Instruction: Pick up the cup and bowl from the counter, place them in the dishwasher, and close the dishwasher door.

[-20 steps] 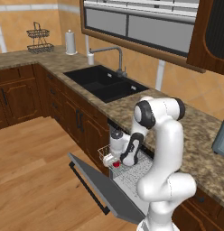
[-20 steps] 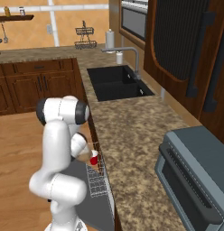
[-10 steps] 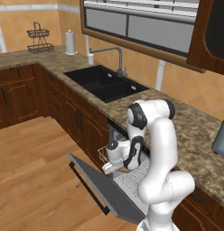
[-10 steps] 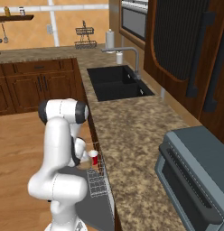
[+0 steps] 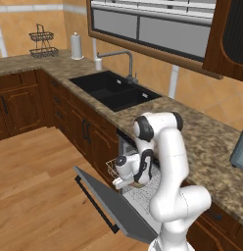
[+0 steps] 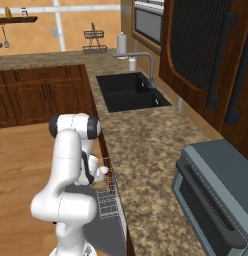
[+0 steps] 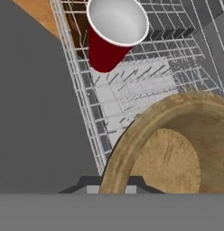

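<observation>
End effector [image 5: 118, 182] is gripping the bowl [image 7: 177, 149] by its rim, jaws nearly closed, and holding it over the dishwasher rack [image 7: 132, 85]. The bowl looks stiff, light and smooth; a rim pinch is likely prone to slipping. Cup [image 7: 114, 31] is sitting in the rack. Fingertips are hiding behind the bowl; rack depth is cut off.

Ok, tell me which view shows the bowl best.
The hand view: the bowl looms large there, rim and speckled inside clear, above the white rack near the red cup. The left base view catches a brown sliver under the wrist; the right base view a small tan patch.
</observation>
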Motion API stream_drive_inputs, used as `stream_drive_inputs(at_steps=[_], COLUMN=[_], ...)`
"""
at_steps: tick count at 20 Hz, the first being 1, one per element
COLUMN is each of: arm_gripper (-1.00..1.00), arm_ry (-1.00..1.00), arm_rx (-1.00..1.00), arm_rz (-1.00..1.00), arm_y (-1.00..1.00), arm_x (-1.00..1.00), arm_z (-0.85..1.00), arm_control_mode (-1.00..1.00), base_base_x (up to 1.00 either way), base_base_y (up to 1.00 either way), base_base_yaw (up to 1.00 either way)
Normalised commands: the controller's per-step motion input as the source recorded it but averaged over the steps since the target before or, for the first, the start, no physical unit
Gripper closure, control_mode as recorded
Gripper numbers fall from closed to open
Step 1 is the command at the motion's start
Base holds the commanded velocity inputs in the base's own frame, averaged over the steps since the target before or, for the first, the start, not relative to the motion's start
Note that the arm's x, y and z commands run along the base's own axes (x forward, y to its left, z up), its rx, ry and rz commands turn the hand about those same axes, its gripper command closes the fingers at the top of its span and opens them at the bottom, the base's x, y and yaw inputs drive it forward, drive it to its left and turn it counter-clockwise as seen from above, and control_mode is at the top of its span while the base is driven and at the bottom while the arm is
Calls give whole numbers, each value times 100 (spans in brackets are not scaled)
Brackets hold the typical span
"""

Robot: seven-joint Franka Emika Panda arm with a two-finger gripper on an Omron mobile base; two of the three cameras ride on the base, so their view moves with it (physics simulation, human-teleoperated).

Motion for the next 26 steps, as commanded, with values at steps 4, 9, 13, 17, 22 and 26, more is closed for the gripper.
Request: stream_drive_inputs(at_steps=[4,9,13,17,22,26], arm_gripper=[100,100,100,100,100,100], arm_ry=[0,0,0,2,3,0], arm_rx=[-12,0,-7,-8,-4,-1], arm_rz=[-14,5,7,3,4,13], arm_y=[-17,-44,-17,-24,-23,-2], arm_x=[33,38,45,30,35,41], arm_z=[-25,-29,-49,-44,-42,-58], arm_control_mode=[-100,-100,-100,-100,-100,-100], base_base_x=[0,0,0,0,0,0], base_base_y=[0,0,0,0,0,0], base_base_yaw=[0,0,0,0,0,0])
